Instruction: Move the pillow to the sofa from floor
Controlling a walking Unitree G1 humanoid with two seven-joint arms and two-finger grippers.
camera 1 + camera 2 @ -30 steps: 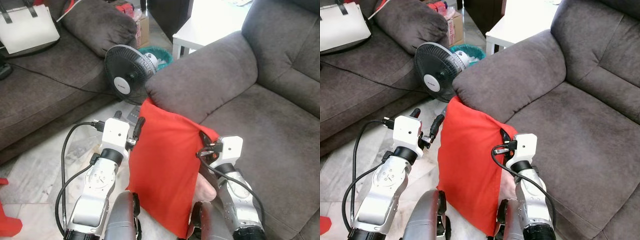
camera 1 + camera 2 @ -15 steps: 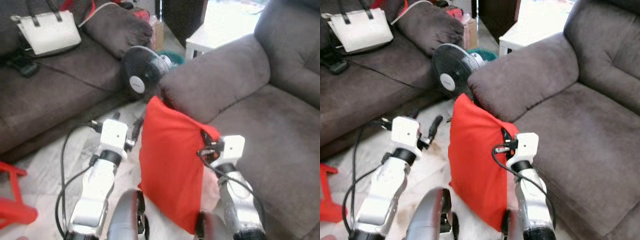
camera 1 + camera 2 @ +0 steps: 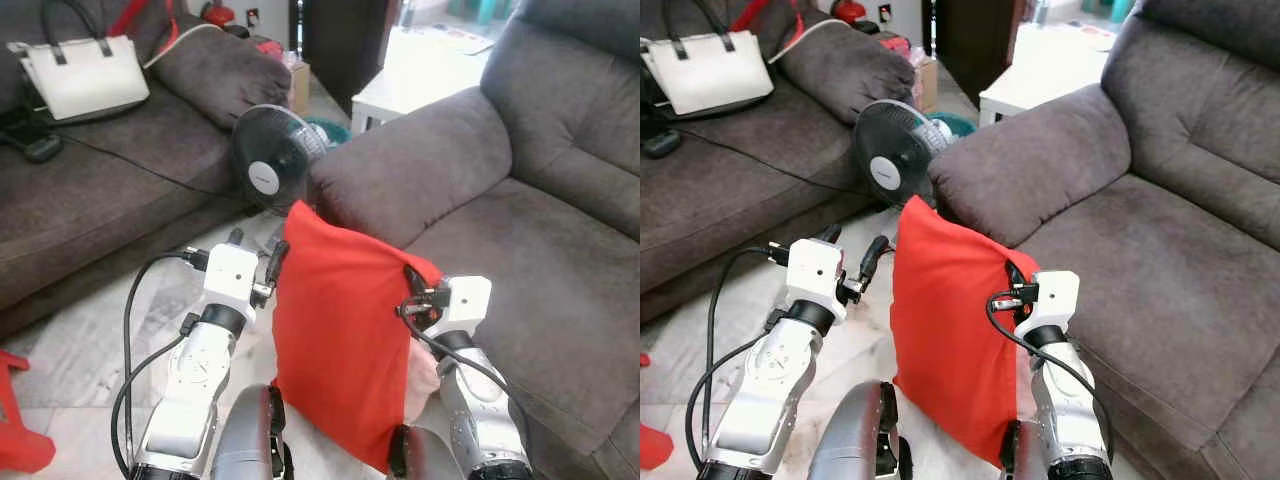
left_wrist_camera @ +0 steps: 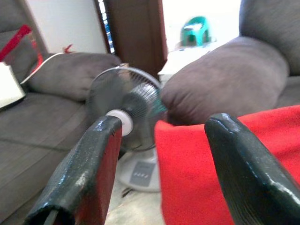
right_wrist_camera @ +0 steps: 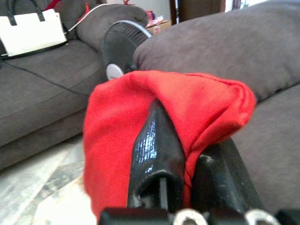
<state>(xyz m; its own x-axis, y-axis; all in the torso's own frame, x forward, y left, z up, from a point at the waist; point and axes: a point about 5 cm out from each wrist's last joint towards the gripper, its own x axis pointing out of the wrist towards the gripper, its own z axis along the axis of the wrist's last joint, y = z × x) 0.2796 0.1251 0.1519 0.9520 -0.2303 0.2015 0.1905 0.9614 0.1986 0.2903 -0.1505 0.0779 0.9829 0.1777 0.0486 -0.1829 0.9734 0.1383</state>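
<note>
Beside the grey fabric sofa (image 3: pixel 520 240) at two o'clock, we hold the red cloth pillow (image 3: pixel 340 330) off the floor, right gripper (image 5: pixel 187 154) fingers pinching its corner, left gripper (image 4: pixel 161 173) fingers spread open alongside.

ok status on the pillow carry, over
Right gripper jaws shut on red pillow, held upright off the floor. Left gripper jaws open beside it. Sofa just right; fan ahead by the sofa arm.

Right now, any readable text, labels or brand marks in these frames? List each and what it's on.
None readable.
Fan: the white hub disc carries no legible mark; the base panel shows small blurred markings, too soft to read.
White handbag: no visible lettering.
Red pillow, pinched by the right gripper: plain fabric, no print.
Grey sofa: no tag in sight.
</note>
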